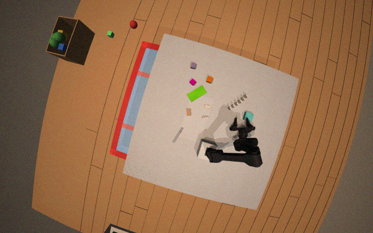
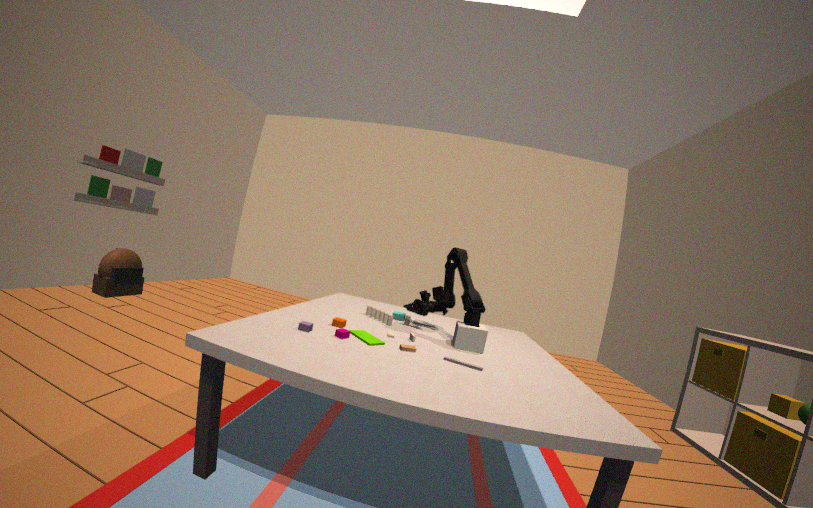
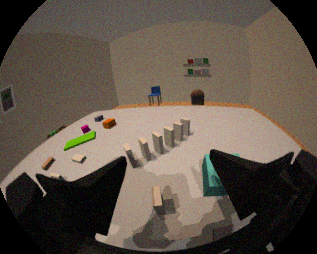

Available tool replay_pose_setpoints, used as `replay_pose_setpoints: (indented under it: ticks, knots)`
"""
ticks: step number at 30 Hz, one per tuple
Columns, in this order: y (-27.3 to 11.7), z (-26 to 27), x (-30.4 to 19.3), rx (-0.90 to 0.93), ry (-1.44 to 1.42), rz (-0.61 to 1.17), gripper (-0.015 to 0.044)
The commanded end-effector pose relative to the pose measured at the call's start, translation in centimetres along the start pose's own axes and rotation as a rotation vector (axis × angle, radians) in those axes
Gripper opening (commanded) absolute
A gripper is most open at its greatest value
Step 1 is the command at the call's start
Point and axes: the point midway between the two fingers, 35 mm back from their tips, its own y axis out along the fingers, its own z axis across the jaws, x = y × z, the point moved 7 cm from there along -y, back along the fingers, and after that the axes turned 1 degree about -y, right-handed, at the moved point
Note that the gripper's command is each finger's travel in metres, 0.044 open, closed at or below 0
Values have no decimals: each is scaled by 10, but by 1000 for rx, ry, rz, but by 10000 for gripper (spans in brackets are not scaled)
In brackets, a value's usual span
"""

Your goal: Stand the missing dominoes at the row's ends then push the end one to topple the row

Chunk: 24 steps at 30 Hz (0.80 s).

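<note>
A row of several cream dominoes [image 1: 236,103] [image 2: 389,319] [image 3: 157,143] stands upright. My gripper [image 1: 241,117] [image 3: 169,158] is wide open near the row's near end, beside the teal block. Another domino [image 3: 157,199] [image 2: 407,319] appears upright between the open fingers, touching neither; it stands apart from the row, nearer my wrist. It cannot be made out in the top view. One loose domino [image 1: 207,106] [image 2: 391,335] [image 3: 79,158] lies flat. A second loose domino [image 1: 205,117] [image 2: 412,336] sits close by, partly hidden by the left finger in the wrist view.
A teal block [image 1: 248,116] [image 3: 209,180] is close to the right finger. A green slab [image 1: 196,93], orange block [image 1: 209,79], magenta block [image 1: 192,81], purple block [image 1: 193,65], tan block [image 1: 188,112] and grey stick [image 1: 178,135] lie farther left.
</note>
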Motion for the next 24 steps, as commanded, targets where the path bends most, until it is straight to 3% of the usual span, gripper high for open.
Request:
replay_pose_setpoints:
  ticks: [1, 6, 14, 24]
  knots:
    - [18, -25, 14, -84, 108, 83, 440]
    - [51, -48, 42, -229, 462, 261, 440]
    - [73, -34, 79, -549, 1001, 594, 440]
    - [69, 7, 110, -917, 1195, 952, 440]
